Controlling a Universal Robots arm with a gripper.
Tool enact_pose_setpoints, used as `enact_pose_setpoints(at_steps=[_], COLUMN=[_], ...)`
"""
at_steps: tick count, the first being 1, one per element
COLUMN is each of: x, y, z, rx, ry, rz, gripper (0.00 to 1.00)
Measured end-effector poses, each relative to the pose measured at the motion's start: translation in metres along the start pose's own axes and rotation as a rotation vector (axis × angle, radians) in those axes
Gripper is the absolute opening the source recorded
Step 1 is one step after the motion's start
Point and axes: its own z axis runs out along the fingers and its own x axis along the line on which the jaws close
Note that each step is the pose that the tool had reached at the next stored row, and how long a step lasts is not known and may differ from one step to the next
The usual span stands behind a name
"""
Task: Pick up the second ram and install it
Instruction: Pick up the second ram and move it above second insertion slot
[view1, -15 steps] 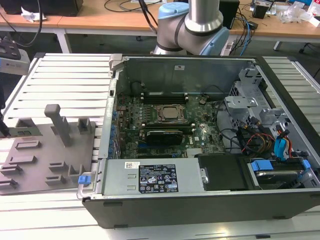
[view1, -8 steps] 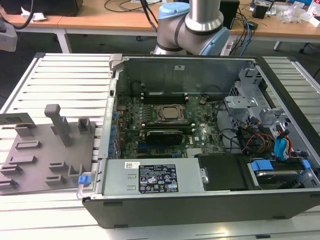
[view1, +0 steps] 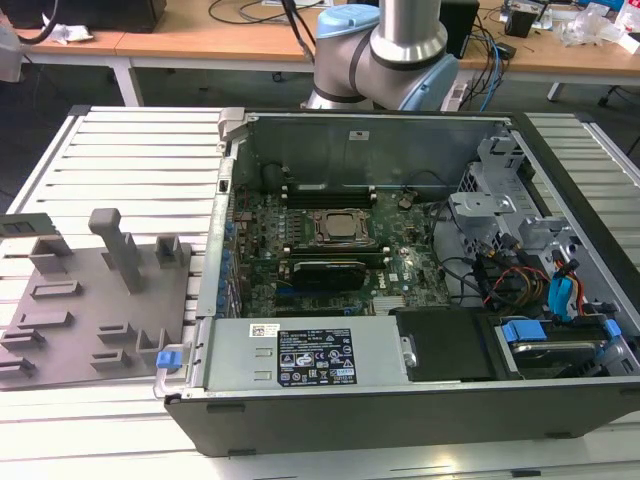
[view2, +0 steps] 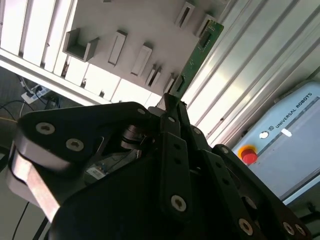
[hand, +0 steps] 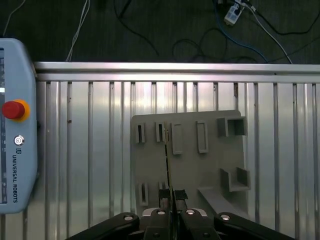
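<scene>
**Second ram gripped on edge over the grey holder plate**

The second ram (view2: 198, 54) is a long, narrow, flat green board with small dark chips along its face. In the first wrist view it appears edge-on (hand: 167, 160) as a thin dark line. It stands on its long edge over the grey holder plate (hand: 200, 175), in line with two of the plate's slotted blocks. It is raised clear of the slots. The gripper (view2: 173, 102) has its jaws drawn together on the middle of the stick, one finger on each face. The plate lies on the ribbed metal tabletop (hand: 90, 150), at the exterior view's left, beside the open computer case (view1: 400, 400).
</scene>
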Motion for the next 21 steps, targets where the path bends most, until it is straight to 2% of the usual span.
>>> enact_pose_setpoints(at_steps=[6,8,15,19,21], x=[-0.0021,-0.0100,-0.0252,-0.0369,-0.0395], y=[0.0003,0.0001,0.0000,-0.0005,-0.0007], z=[-0.0092,-0.0109,-0.0140,-0.0215,-0.0245], rx=[0.0001,0.0000,-0.0001,-0.0001,0.0000], ry=[-0.0016,-0.0020,-0.0039,-0.0047,-0.0049], rz=[0.000,0.000,0.000,0.000,0.000], gripper=[0.14,0.14,0.14,0.14,0.14])
